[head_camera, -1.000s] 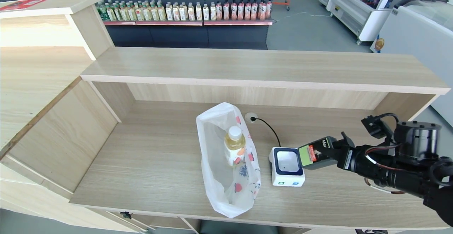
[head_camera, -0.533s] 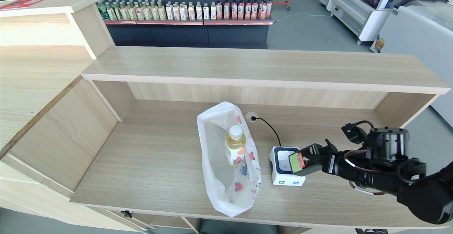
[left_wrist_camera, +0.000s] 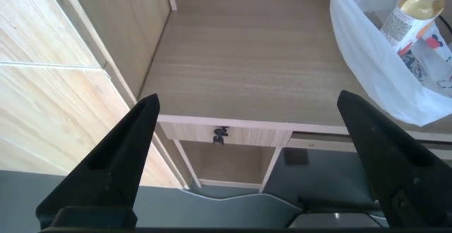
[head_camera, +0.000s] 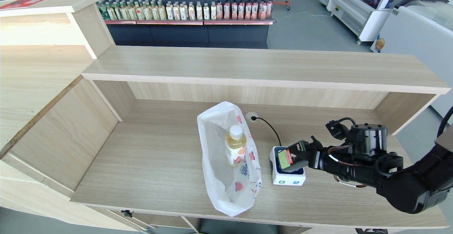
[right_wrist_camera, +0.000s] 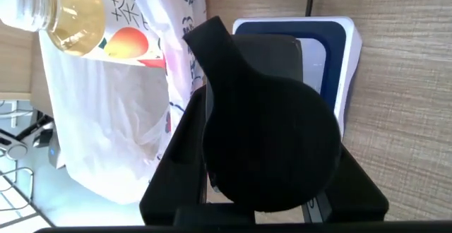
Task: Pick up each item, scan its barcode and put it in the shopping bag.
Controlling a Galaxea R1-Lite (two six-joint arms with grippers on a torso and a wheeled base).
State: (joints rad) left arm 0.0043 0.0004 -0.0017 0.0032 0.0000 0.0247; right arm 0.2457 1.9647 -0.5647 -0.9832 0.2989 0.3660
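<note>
Box [head_camera: 286, 158] in R jaws over scanner [head_camera: 287, 179]

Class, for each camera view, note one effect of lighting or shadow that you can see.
Head view: light is even, with only faint shadows on the counter. Left wrist view: the left gripper shows as dark silhouettes against the lit counter. Right wrist view: the right gripper and its box read as one unlit black mass over the scanner.
</note>
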